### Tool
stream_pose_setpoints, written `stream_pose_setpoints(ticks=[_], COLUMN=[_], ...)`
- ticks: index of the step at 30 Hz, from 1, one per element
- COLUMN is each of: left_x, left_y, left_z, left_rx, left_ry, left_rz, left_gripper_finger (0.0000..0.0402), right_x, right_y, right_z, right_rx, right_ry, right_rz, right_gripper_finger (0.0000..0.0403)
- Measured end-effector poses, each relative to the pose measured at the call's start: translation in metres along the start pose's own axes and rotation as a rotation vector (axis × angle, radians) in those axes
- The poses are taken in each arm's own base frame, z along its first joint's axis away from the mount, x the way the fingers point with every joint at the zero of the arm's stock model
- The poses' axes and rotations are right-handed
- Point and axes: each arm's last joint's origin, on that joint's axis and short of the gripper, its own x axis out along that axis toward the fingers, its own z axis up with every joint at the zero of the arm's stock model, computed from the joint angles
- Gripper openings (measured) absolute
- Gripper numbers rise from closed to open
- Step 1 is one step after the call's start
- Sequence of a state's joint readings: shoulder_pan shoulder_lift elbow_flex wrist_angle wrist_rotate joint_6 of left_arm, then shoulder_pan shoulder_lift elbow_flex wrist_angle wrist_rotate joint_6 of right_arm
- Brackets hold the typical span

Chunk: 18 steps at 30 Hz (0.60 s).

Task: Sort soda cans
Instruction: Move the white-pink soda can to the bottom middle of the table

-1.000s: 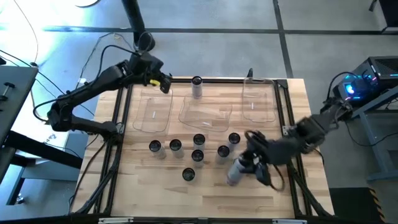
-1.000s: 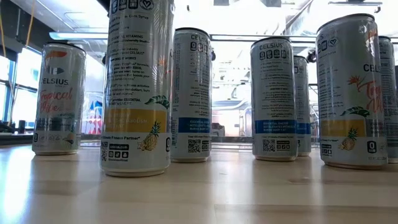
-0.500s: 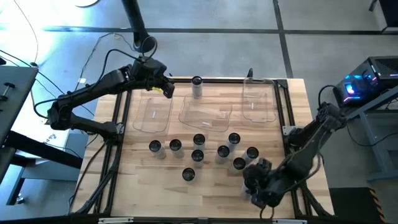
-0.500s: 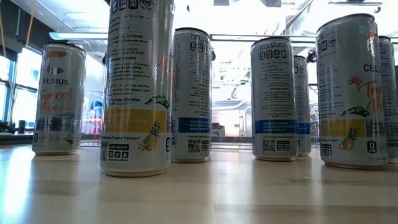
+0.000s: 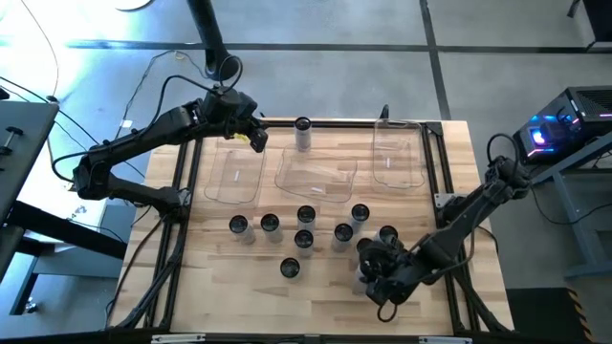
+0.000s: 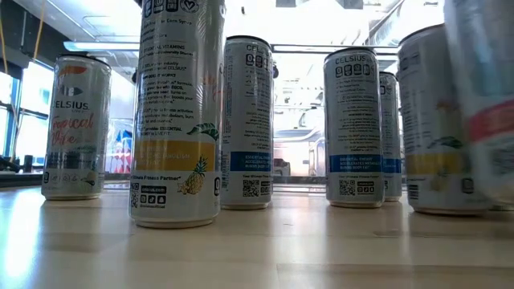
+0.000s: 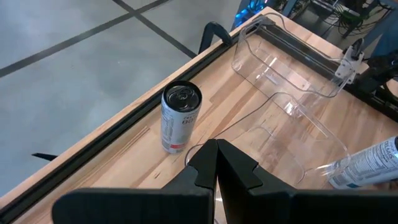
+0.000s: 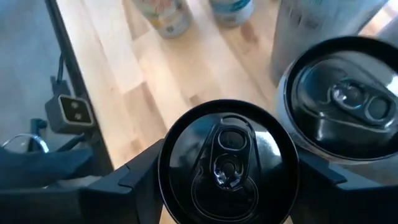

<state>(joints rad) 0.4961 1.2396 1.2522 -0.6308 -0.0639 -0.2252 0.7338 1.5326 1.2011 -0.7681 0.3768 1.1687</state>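
Several soda cans stand upright in a cluster (image 5: 304, 227) on the wooden table, and one stands alone (image 5: 302, 132) at the far edge. My right gripper (image 5: 375, 269) is at the cluster's near right and is shut on a can (image 8: 227, 158), which shows blurred in the low view (image 6: 482, 104). Right beside the held can stands another can (image 8: 342, 102). My left gripper (image 7: 214, 152) is shut and hangs over the far left of the table (image 5: 253, 136), just short of the lone can (image 7: 180, 118). My right gripper pinches the can between its two fingers (image 8: 134, 180), one on each side of the wall just under the top rim (image 8: 166, 171). The fingers come from above, slanting down. The can's top faces the wrist. Whether its base stands on the table does not show.
Three clear plastic bins lie in a row at the far side: left (image 5: 234, 172), middle (image 5: 316, 177), right (image 5: 397, 158). A dark metal frame (image 5: 442, 205) runs round the table. Bare wood lies along the near edge (image 5: 287, 311).
My right gripper has come down with its can, swinging first toward the table's near edge and then back toward the can cluster. The can, tilted a second ago, now stands nearer upright beside the cluster's near right cans.
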Motion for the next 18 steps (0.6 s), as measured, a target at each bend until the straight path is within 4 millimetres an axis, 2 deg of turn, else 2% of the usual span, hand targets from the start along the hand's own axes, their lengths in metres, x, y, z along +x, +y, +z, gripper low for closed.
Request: stream_pose_setpoints(ticks=[3,8,18], left_x=[0.0,0.0,0.0], left_y=[0.0,0.0,0.0], left_z=[0.0,0.0,0.0], left_rx=[0.0,-0.006,-0.009], left_ry=[0.0,0.0,0.0], left_rz=[0.0,0.0,-0.001], left_gripper_finger=[0.0001,0.0001,0.0001], right_x=[-0.001,0.009,0.015], right_y=[-0.002,-0.006,-0.004], right_z=[0.004,0.003,0.001], right_rx=[-0.039,-0.113,-0.176], right_ry=[-0.028,-0.016,-0.008], right_rz=[-0.034,-0.108,-0.113], right_gripper_finger=[0.0236,0.0236,0.0236])
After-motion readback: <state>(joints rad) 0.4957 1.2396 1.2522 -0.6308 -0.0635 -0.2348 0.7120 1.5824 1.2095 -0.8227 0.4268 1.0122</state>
